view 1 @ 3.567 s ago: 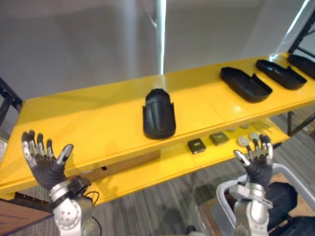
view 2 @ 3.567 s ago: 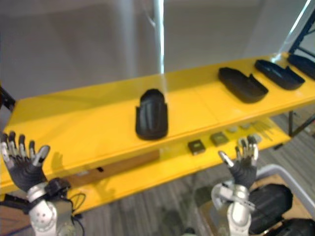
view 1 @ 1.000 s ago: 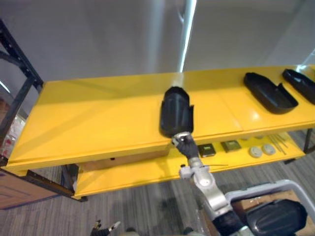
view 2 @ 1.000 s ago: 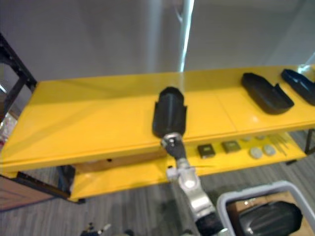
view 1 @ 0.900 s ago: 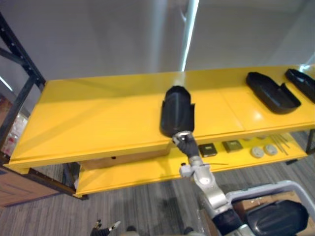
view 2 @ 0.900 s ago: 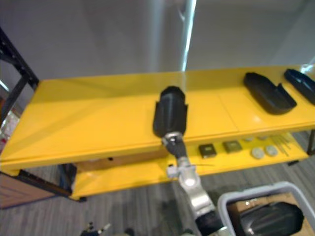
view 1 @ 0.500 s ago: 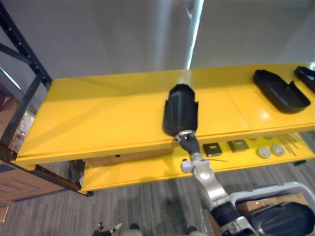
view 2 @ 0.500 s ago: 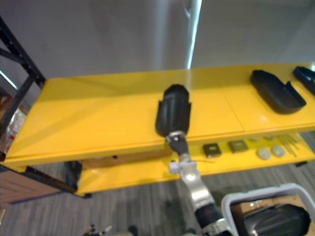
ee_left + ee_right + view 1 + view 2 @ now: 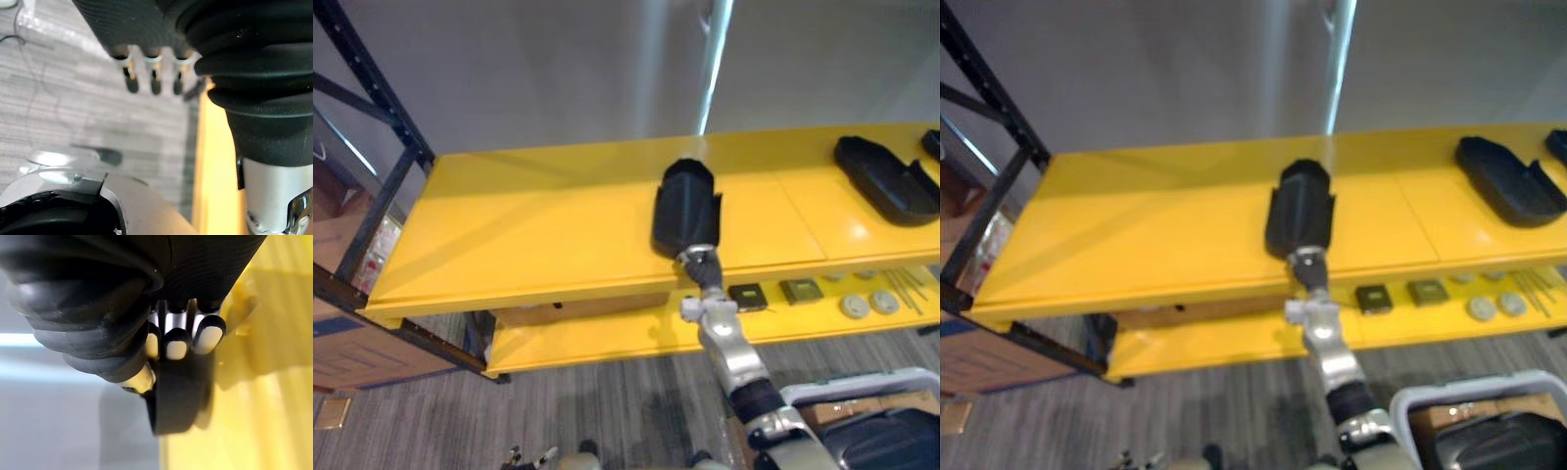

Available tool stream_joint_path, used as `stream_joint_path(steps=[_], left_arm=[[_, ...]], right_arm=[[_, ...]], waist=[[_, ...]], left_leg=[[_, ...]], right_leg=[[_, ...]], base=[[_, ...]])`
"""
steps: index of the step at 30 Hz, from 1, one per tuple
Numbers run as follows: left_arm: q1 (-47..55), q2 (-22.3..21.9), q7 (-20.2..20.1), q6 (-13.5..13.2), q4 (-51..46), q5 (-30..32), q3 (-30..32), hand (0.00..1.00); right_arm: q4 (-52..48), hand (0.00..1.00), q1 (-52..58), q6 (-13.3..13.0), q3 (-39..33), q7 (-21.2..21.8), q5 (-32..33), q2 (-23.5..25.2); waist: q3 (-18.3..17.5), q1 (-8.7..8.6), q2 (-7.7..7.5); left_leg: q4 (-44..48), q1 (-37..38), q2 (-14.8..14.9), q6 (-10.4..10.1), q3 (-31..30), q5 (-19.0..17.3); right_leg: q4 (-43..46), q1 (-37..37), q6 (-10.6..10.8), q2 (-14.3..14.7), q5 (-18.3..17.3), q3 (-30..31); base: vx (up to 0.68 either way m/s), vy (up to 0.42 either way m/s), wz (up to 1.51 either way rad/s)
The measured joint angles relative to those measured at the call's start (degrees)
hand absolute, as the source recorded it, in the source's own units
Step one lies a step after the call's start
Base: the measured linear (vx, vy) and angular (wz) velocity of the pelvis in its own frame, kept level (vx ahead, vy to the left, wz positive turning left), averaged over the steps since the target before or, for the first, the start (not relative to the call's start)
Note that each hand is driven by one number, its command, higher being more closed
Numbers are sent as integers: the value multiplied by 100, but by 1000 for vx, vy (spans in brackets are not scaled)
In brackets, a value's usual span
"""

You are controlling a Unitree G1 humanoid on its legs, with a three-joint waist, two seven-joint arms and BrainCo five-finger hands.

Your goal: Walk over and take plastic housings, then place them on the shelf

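A black plastic housing [image 9: 685, 211] lies lengthwise on the yellow upper shelf [image 9: 529, 235], its near end at the shelf's front edge. My right hand [image 9: 697, 264] reaches up from below and is shut on that near end. In the right wrist view the curled fingers [image 9: 178, 340] wrap the housing [image 9: 178, 399] above the yellow surface. My left hand [image 9: 155, 83] hangs low over the grey floor with its fingers straight and nothing in it.
Another black housing [image 9: 886, 186] lies on the same shelf at the far right. The lower yellow shelf [image 9: 607, 333] carries small square parts [image 9: 749, 294] and discs [image 9: 867, 304]. A black rack upright [image 9: 382, 108] stands left; a white-rimmed bin [image 9: 1469, 397] of black parts sits lower right.
Since 3.6 s ago my right hand has gone to the housing and shut on its near end; my left hand has dropped. Over the last second the camera has shifted and the grip holds.
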Motion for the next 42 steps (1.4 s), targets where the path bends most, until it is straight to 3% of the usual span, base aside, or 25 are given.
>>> stream_joint_path(steps=[10,16,19,20,24,28,30,32,35,37,40,42], left_arm=[[0,-44,-10,-1,-47,-2,-1,0],[1,-43,-35,-5,-44,-2,0,0],[-1,-42,-38,-9,-45,-7,0,0],[-1,-45,-38,-8,-40,-10,1,0],[-12,-43,-29,-20,7,-19,27,0],[-12,-37,18,-100,50,-20,99,0],[-12,-36,49,-155,110,-20,114,0],[-11,-29,74,-232,223,-20,237,0],[-3,5,79,-247,235,-20,272,0],[2,15,81,-246,236,-20,277,0],[2,34,85,-248,234,-20,278,0],[-2,62,83,-241,227,-17,277,0]], right_arm=[[671,100,-686,245,-299,-20,0,-95],[848,100,-802,232,-320,-32,-7,-181],[824,100,-814,6,-311,-83,-312,-181],[654,0,-787,-95,-276,-168,-608,-167],[-1244,0,-558,-269,165,-437,-1441,-193],[-2601,0,-505,-307,601,-490,-1838,-224],[-2947,0,-443,-244,753,-238,-1583,-252],[-3285,0,-295,-2,998,513,-716,-319],[-3286,0,-157,289,1360,1187,324,-399],[-3282,0,-147,422,1585,1382,605,-406],[-3084,0,-152,655,1974,1984,1299,-365],[-2300,0,-275,907,2227,2245,1421,-225]], waist=[[108,82,70],[125,142,69],[224,139,85],[236,135,87],[245,116,67],[294,63,-29],[285,53,-89],[274,15,-194],[231,13,-285],[219,17,-305],[194,23,-346],[163,59,-386]], left_leg=[[-1,-34,-4,-10,-128,50],[-4,-34,-2,-10,-145,66],[-5,-37,-2,-12,-142,74],[-5,-72,-1,-13,-141,76],[-3,-108,50,-18,-101,76],[-3,-88,57,-20,-20,73],[-3,-92,58,-22,21,69],[-3,-69,58,-19,81,57],[-7,-62,77,-13,164,32],[-32,-65,78,-12,187,29],[-37,-92,84,-11,198,30],[-36,-94,90,-12,178,32]], right_leg=[[-3,60,0,-6,0,-148],[-4,83,1,-8,-1,-184],[-3,80,4,-10,1,-183],[-4,47,8,-11,4,-182],[-2,-9,3,10,5,-110],[11,-43,-2,17,2,-42],[34,-95,-5,18,0,18],[52,-111,-6,21,0,89],[63,-125,-8,25,-2,161],[63,-148,-20,26,-10,196],[88,-204,-20,28,-10,220],[111,-202,-21,33,-9,208]], base=[[-14,4,7],[-28,5,3],[-10,2,0],[0,0,0],[20,-5,-2],[10,4,-9],[-23,14,-14],[-31,13,-13],[-54,7,-11],[-40,5,-10],[-10,3,-3],[4,0,2]])
